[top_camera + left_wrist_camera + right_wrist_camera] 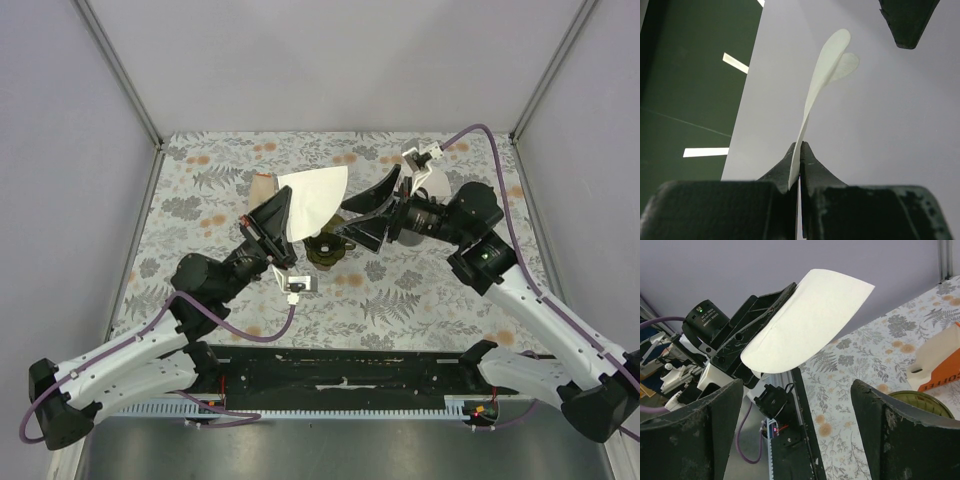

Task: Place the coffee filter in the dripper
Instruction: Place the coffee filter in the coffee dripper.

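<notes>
My left gripper is shut on the lower edge of a white paper coffee filter and holds it up in the air, just left of and above the dark olive dripper on the table. In the left wrist view the filter stands edge-on from the closed jaws, its top slightly parted. My right gripper is open and empty, facing the filter from the right. In the right wrist view the filter hangs above and beyond the open fingers, and the dripper rim shows low right.
A cream and orange filter box lies behind the left gripper; it also shows in the right wrist view. A white object sits behind the right wrist. Grey walls enclose the floral table on three sides.
</notes>
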Controlling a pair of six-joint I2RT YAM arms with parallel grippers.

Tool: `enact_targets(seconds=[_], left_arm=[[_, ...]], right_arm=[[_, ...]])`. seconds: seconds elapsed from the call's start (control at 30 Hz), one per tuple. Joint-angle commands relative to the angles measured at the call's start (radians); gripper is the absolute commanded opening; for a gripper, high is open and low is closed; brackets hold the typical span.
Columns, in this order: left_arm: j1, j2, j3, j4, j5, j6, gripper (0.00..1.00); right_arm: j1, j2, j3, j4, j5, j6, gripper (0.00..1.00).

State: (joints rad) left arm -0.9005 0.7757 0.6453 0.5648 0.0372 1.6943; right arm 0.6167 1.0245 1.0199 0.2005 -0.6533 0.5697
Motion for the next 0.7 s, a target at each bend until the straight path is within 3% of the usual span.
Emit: enact_targets(seconds=[0.0, 0.07, 0.2, 0.37, 0.4, 0.5, 0.6, 0.63, 0.67], left_arm=[[-0.015, -0.021, -0.010, 0.026, -0.005, 0.038, 0.02], [-0.023, -0.021, -0.012, 0.020, 0.001, 0.041, 0.02], [-0.040, -0.018, -0.015, 0.000, 0.006, 0.038, 0.02], [-0.044, -0.045, -0.018, -0.098, 0.049, 0.027, 0.02], [-0.046, -0.053, -0.018, -0.123, 0.056, 0.022, 0.02], [-0.048, -0.064, 0.020, -0.296, 0.055, -0.021, 0.04], [-0.048, -0.081, 0.065, -0.446, 0.041, -0.116, 0.72], [-0.048, -0.085, 0.088, -0.536, 0.041, -0.142, 0.83], [-0.048, -0.092, 0.126, -0.662, 0.056, -0.172, 0.84]], right_arm=[[-0.003, 0.028, 0.022, 0.109, -0.054, 0.062, 0.94], [-0.003, 0.040, 0.029, 0.126, -0.054, 0.070, 0.91], [-0.005, 0.072, 0.039, 0.210, -0.072, 0.107, 0.70], [-0.003, 0.112, 0.060, 0.246, -0.078, 0.145, 0.20], [-0.003, 0.117, 0.062, 0.235, -0.072, 0.151, 0.04], [-0.014, 0.106, 0.059, 0.160, -0.039, 0.157, 0.00], [-0.037, 0.059, 0.031, 0.085, 0.030, 0.170, 0.00], [-0.043, 0.042, 0.028, 0.045, 0.058, 0.168, 0.00], [-0.046, 0.026, 0.028, 0.005, 0.093, 0.161, 0.00]])
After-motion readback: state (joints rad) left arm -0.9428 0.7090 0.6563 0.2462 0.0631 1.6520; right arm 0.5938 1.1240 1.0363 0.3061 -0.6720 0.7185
